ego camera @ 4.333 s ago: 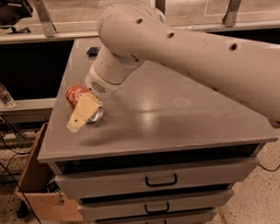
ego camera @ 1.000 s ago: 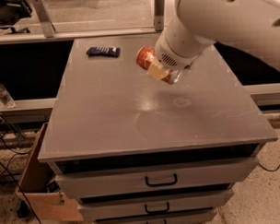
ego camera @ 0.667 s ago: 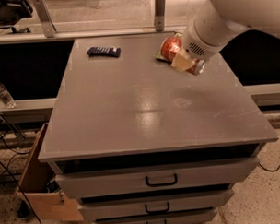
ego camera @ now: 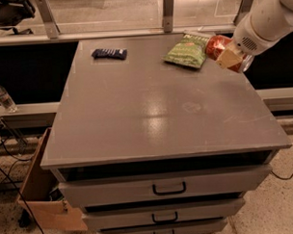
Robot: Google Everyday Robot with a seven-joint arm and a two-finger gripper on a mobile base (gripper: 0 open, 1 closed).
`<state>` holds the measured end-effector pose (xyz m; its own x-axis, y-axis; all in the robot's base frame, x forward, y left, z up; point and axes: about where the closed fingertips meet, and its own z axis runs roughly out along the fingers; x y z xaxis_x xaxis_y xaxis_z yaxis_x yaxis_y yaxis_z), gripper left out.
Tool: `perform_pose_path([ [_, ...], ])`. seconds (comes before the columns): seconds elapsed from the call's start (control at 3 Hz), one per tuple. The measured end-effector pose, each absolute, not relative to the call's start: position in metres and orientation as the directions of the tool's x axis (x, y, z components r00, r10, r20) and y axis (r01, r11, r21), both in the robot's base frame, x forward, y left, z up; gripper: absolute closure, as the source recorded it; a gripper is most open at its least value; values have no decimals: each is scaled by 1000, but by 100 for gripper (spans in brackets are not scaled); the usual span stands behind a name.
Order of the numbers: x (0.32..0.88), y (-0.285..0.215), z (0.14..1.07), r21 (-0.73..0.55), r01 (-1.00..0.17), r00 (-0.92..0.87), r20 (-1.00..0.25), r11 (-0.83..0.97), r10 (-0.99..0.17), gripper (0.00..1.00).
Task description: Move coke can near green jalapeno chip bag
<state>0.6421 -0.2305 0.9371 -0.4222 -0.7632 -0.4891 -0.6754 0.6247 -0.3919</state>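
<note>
You have the gripper [ego camera: 227,57] over the far right part of the worktop [ego camera: 151,114], close to the right edge and a little in from the back corner. Its pale fingers [ego camera: 230,59] are closed around the coke can [ego camera: 213,46], which lies tilted in the grip with its red side facing you; one finger crosses the can's near end. You cannot tell from this view whether the can touches the worktop or hangs just above it. The white arm [ego camera: 266,18] comes in from the upper right, past the right edge. The green jalapeno chip bag [ego camera: 186,51] lies flat near the back edge, just to the left of the can, the two so close that they look to touch or nearly so. A dark blue packet [ego camera: 109,53] lies near the back left corner, well apart from both. Below the front edge you see three drawers [ego camera: 168,187] with dark handles. On the floor beside the left edge stands a cardboard box [ego camera: 40,190], and farther left a water bottle [ego camera: 2,97] stands on a ledge.
</note>
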Motion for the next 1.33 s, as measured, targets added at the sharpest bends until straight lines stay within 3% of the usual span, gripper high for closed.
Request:
perform_pose_path([
  [0.33,664,-256,919,-342,-684,-432,-522,645,-735,100],
  [1.0,709,-255,884,-249,-752,-399,-564,610,-723,100],
  [1.33,720,-263,870,-218,-759,-417,-560,613,-716,84],
])
